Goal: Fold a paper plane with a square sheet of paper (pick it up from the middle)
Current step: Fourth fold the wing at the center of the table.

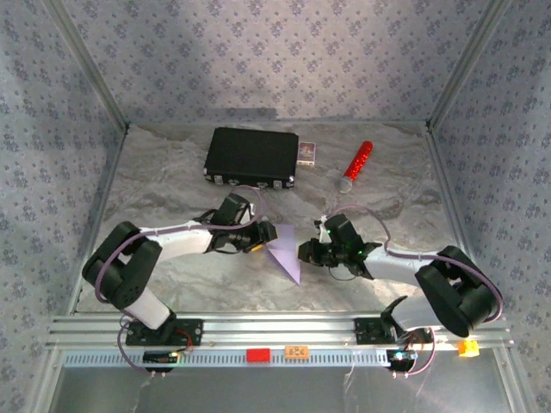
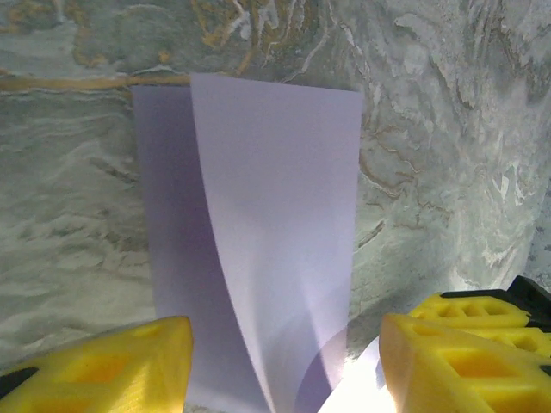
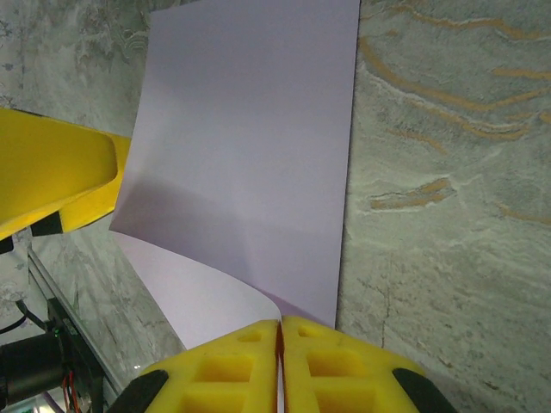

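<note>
The square sheet of paper, pale lilac, stands folded over on edge at the table's middle between both grippers. In the left wrist view the sheet of paper curls upward, one layer lifted off the other. My left gripper is open; its yellow fingers stand wide on either side of the sheet's near end without pinching it. My right gripper is shut on the paper at its near edge, where the curled layers meet. In the top view the right gripper is at the sheet's right side. The paper plane is out of view.
A black case lies at the back of the marbled table, with a small white-and-dark card box at its right end. A red-and-silver cylinder lies further right. Patterned walls enclose three sides; an aluminium rail runs along the front.
</note>
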`<state>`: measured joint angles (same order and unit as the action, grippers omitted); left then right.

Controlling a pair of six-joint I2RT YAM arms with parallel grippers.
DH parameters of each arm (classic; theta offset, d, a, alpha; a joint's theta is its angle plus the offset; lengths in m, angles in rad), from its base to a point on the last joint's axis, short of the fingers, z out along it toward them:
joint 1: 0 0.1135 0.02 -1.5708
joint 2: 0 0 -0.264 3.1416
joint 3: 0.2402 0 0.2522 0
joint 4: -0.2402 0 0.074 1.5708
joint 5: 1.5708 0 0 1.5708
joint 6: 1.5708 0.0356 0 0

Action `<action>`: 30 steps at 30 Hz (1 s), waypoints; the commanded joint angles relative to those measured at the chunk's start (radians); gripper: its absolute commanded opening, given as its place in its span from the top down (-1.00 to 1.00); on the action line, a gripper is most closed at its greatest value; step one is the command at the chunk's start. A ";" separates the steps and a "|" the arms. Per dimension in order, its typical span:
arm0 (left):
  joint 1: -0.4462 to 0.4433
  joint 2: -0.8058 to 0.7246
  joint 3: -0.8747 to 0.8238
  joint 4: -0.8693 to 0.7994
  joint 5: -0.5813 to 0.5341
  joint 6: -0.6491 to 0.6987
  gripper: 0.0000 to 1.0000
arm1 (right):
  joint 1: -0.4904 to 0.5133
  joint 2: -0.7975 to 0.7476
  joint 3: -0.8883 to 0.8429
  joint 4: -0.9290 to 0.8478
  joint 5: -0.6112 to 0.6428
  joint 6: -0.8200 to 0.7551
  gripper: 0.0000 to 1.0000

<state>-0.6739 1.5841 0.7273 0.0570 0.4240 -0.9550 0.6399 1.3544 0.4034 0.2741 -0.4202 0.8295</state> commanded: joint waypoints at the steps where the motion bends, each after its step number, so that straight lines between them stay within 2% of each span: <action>1: 0.006 0.033 0.037 0.029 0.053 -0.005 -0.08 | -0.007 -0.017 -0.012 0.010 -0.010 -0.003 0.76; 7: 0.011 0.086 0.065 0.043 0.079 -0.025 0.32 | -0.008 -0.020 -0.012 0.005 -0.010 -0.002 0.76; 11: 0.020 0.092 0.057 0.059 0.070 -0.061 0.79 | -0.006 -0.042 -0.008 -0.036 0.017 -0.002 0.68; 14: 0.020 0.069 0.024 0.083 0.032 -0.097 0.99 | -0.001 -0.081 -0.002 -0.112 0.065 -0.010 0.58; 21: 0.010 -0.011 -0.066 0.151 -0.083 -0.187 1.00 | 0.017 -0.212 0.008 -0.256 0.189 -0.036 0.15; 26: -0.012 -0.054 -0.085 0.146 -0.138 -0.200 1.00 | 0.063 -0.283 0.004 -0.296 0.314 -0.072 0.10; 30: -0.020 -0.055 -0.070 0.143 -0.121 -0.179 0.86 | 0.164 -0.317 -0.012 -0.266 0.449 -0.153 0.05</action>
<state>-0.6876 1.5478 0.6456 0.1829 0.3202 -1.1358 0.7486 1.0615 0.4026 0.0280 -0.1139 0.7517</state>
